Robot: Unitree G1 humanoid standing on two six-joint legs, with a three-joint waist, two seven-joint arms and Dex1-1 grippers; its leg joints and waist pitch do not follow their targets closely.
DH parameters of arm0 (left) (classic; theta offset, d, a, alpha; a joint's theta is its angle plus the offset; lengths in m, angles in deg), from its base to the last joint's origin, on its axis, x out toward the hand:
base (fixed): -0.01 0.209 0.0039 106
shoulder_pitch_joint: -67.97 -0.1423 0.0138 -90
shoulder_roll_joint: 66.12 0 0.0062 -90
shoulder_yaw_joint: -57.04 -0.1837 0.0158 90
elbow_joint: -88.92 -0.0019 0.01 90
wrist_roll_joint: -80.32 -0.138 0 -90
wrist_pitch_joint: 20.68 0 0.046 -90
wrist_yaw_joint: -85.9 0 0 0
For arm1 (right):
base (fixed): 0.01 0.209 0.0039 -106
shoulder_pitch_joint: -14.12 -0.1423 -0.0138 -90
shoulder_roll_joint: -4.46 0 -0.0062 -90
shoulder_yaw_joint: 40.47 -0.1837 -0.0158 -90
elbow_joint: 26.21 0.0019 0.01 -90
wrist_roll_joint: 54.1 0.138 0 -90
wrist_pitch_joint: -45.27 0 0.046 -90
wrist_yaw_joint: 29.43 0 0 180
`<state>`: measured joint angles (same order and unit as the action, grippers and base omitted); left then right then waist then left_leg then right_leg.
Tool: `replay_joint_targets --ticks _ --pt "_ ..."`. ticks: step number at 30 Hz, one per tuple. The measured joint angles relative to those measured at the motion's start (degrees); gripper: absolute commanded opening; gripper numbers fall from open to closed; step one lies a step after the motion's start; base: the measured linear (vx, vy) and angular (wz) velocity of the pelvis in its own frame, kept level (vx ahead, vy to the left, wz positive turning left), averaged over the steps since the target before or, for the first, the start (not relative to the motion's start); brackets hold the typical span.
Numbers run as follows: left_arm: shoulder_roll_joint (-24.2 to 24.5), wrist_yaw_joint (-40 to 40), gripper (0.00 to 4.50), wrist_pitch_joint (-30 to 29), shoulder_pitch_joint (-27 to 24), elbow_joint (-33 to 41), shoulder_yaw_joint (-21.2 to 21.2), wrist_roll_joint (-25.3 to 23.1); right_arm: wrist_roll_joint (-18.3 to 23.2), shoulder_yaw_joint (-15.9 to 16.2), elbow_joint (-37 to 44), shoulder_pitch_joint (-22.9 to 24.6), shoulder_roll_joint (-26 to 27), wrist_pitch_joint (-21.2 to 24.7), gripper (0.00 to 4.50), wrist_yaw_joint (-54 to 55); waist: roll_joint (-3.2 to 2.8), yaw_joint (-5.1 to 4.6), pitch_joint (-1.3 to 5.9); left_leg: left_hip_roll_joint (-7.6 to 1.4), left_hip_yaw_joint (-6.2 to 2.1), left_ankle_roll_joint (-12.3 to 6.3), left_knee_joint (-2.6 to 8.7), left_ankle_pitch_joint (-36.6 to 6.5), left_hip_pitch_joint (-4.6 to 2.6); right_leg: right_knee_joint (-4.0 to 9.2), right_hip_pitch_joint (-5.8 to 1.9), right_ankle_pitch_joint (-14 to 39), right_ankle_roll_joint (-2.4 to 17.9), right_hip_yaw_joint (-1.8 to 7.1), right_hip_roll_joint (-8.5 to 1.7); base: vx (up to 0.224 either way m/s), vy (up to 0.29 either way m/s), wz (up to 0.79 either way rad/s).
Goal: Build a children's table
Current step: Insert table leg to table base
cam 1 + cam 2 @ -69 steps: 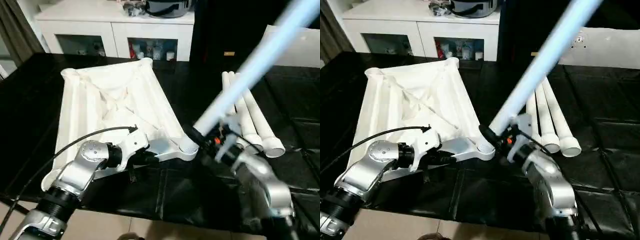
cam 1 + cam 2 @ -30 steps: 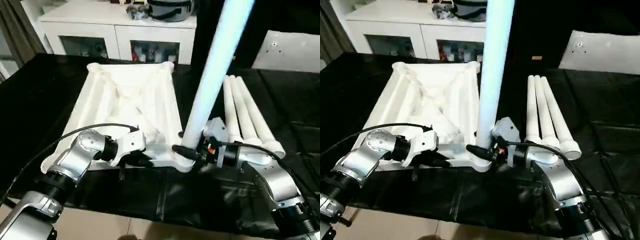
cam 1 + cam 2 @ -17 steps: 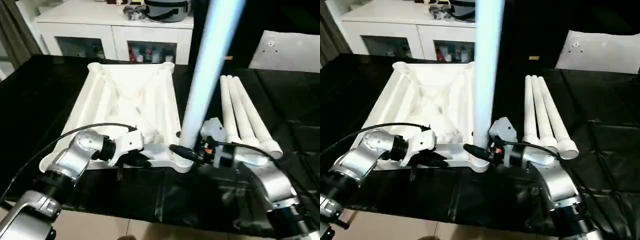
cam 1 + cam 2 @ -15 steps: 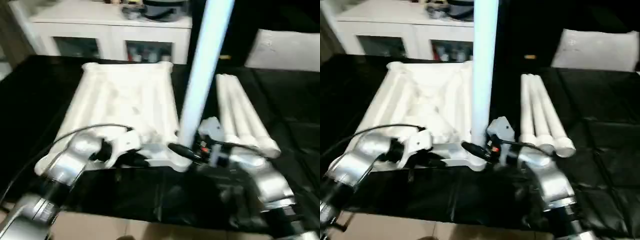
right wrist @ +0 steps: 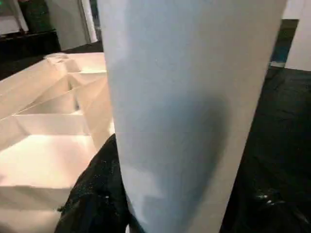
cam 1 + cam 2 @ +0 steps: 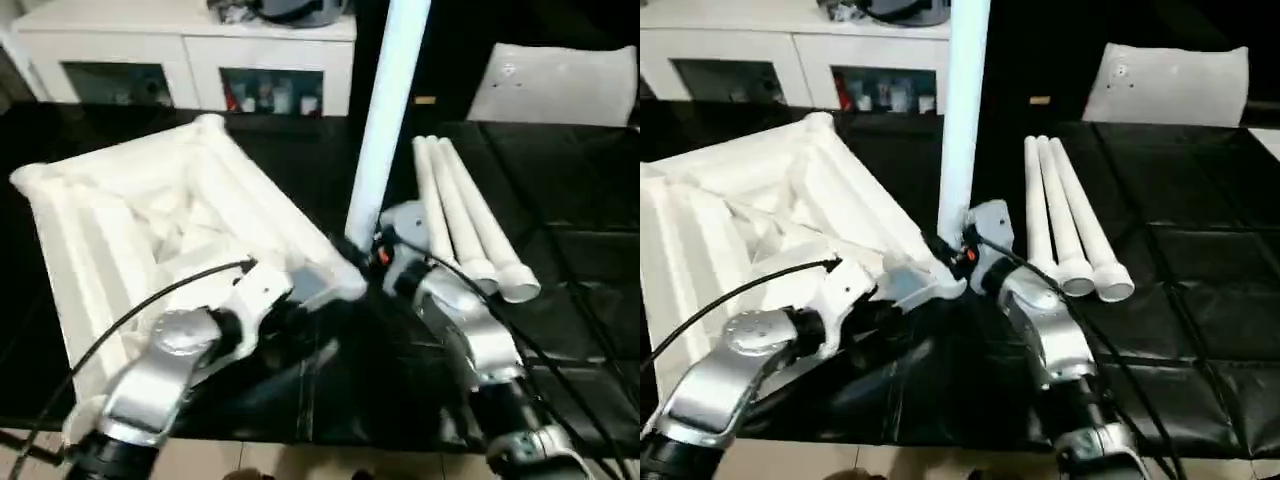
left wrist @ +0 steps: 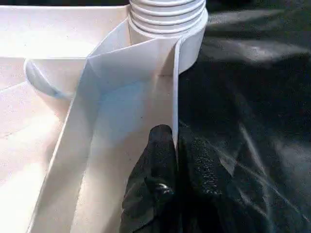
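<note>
The children's table's white tabletop point(image 6: 150, 215) lies ribbed side up on the black work table, turned so one corner points to the back. My left gripper point(image 7: 176, 153) is shut on the thin rim wall just short of a threaded corner socket point(image 7: 167, 17). One white leg point(image 6: 388, 110) stands upright, its lower end at that near right corner. My right gripper point(image 6: 362, 252) is shut around the leg's base, one black finger point(image 5: 97, 194) showing beside the tube point(image 5: 194, 97). Three more legs point(image 6: 465, 215) lie side by side to the right.
A white glass-door cabinet point(image 6: 200, 60) stands behind the black-covered work table point(image 6: 585, 270). A white panel point(image 6: 560, 85) leans at the back right. A black cable point(image 6: 130, 310) arcs over my left forearm. The table's front edge is close below my arms.
The tabletop has swung round from square-on to corner-first, its gripped corner moving back and right with both grippers. The leg stays upright. The camera has shifted too.
</note>
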<state>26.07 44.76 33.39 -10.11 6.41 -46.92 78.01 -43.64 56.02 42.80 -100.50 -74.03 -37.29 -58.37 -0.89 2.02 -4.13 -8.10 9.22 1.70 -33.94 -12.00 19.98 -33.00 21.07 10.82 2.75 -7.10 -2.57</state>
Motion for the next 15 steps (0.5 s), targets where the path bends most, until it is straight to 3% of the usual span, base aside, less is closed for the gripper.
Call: replay_joint_targets --ticks 10,12,15 --pt "0.3 0.2 0.00 -1.1 3.6 -2.9 -1.7 -0.8 -0.3 -1.4 -0.7 0.0 0.6 -0.9 1.89 1.2 0.02 0.40 0.01 0.00 0.01 -0.01 0.01 0.0 0.00 0.00 -0.01 0.0 0.0 0.00 -0.01 0.000 0.000 0.00" --pt "0.4 0.1 0.00 -0.9 3.8 -3.4 -1.8 -0.6 -0.2 -1.6 -0.6 0.1 0.6 -0.9 2.45 1.1 0.02 0.40 0.01 0.00 0.01 0.00 0.01 0.0 -0.01 0.00 -0.03 0.0 0.0 0.00 -0.01 0.000 0.000 0.00" --pt "0.6 0.1 0.00 -0.2 4.2 -4.1 -1.8 -0.3 0.6 -1.6 -1.0 0.9 1.1 0.6 2.62 0.3 -0.01 0.43 0.01 0.00 0.00 0.00 0.01 0.0 0.00 0.00 -0.04 0.0 0.0 0.00 0.00 0.000 0.000 0.00"
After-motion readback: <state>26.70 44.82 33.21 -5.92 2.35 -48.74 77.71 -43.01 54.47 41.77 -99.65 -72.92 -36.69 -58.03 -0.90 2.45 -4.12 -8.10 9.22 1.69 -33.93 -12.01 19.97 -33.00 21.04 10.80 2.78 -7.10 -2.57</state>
